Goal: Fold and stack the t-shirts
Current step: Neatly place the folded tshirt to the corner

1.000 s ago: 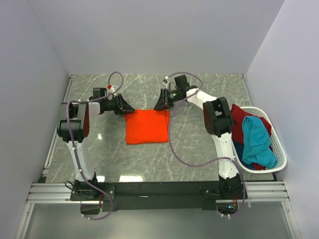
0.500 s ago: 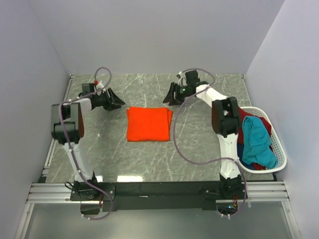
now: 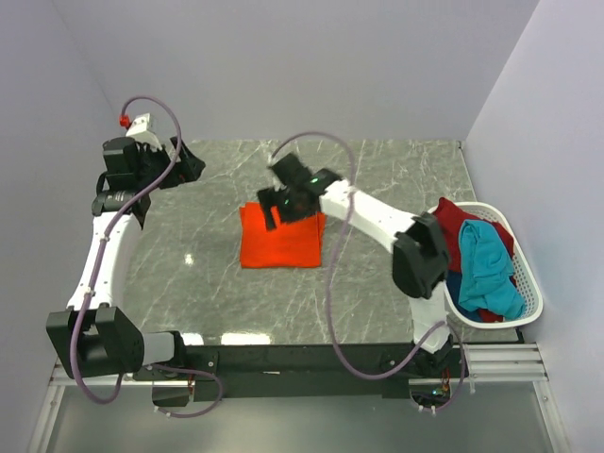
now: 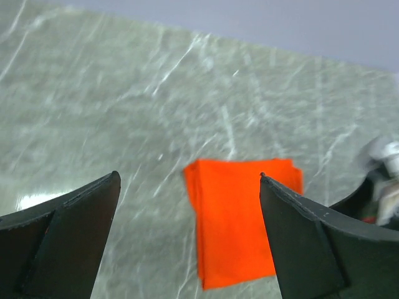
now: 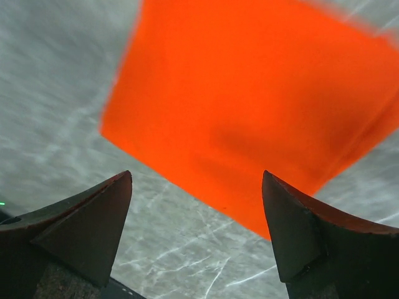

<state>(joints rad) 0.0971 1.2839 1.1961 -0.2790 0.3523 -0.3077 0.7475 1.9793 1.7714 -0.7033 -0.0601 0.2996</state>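
A bright orange t-shirt [image 3: 280, 242] lies folded into a flat square in the middle of the marble table [image 3: 377, 283]. My right gripper [image 3: 280, 209] hovers open just over the shirt's far edge. In the right wrist view, the orange t-shirt [image 5: 249, 99] fills the space beyond the right gripper [image 5: 197, 173], whose jaws hold nothing. My left gripper [image 3: 189, 162] is open and raised at the far left corner, well away from the shirt. The left wrist view looks down between the left gripper [image 4: 188, 175] fingers at the orange t-shirt [image 4: 240, 218].
A white basket [image 3: 530, 283] at the right edge holds a teal t-shirt [image 3: 486, 264], a dark red one [image 3: 457, 223] and a blue one [image 3: 454, 284]. Grey walls close in the back and both sides. Purple cables loop off both arms.
Both grippers opened and let go of the orange shirt's far corners. The left arm swung up and back to the far left corner. The right gripper moved left, over the shirt's far edge.
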